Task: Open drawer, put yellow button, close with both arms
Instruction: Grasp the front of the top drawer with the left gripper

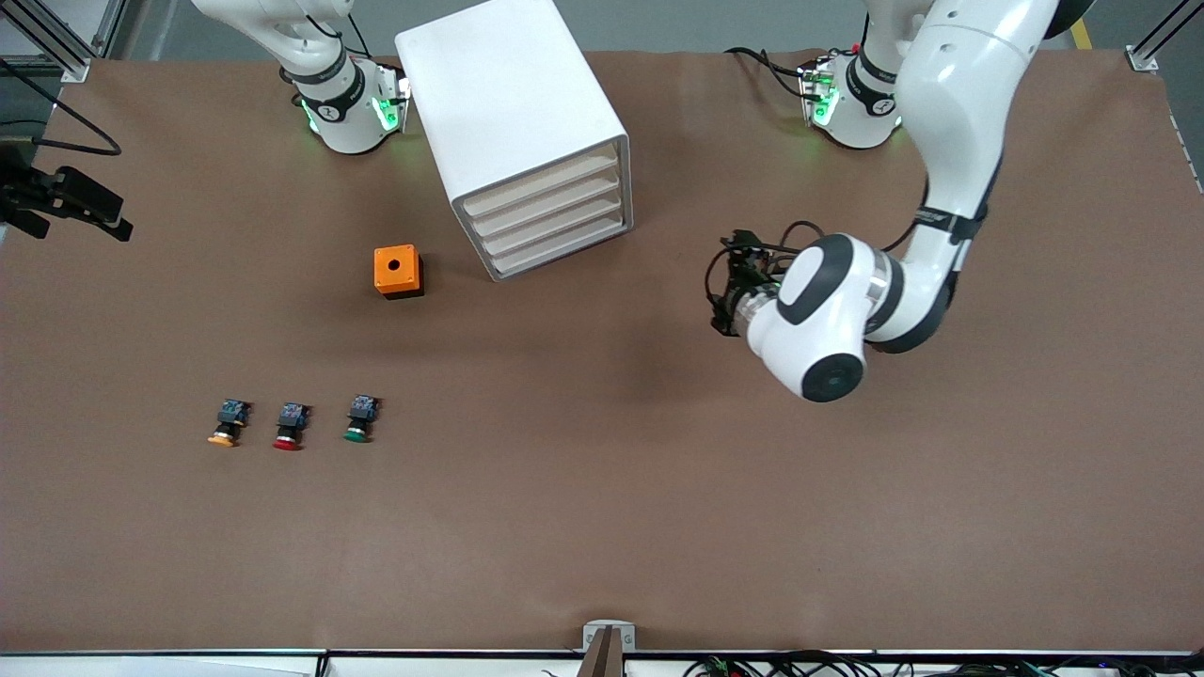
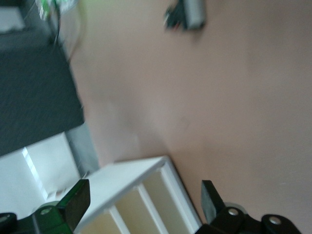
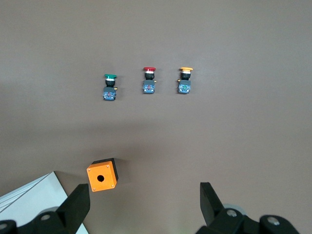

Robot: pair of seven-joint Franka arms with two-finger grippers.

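Front view: brown table [image 1: 602, 527]; left gripper [image 1: 729, 282] over bare mat beside the shut drawer [image 1: 541, 185], half hidden by its wrist.

Left wrist view: parted fingers [image 2: 73, 202], blurred cabinet [image 2: 131, 195] beneath.

Right wrist view: right gripper [image 3: 144, 207] wide; yellow button [image 3: 185, 80] well ahead; cabinet cut off.

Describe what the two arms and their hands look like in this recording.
Both arms are glossy white with black joint rings. The left arm shows a black oval panel and round black cap at its wrist, with thin black cables looping to its black two-finger hand. Green lights glow at both bases. The right arm shows only its base segment and hand in the front view; its hand has black fingers.
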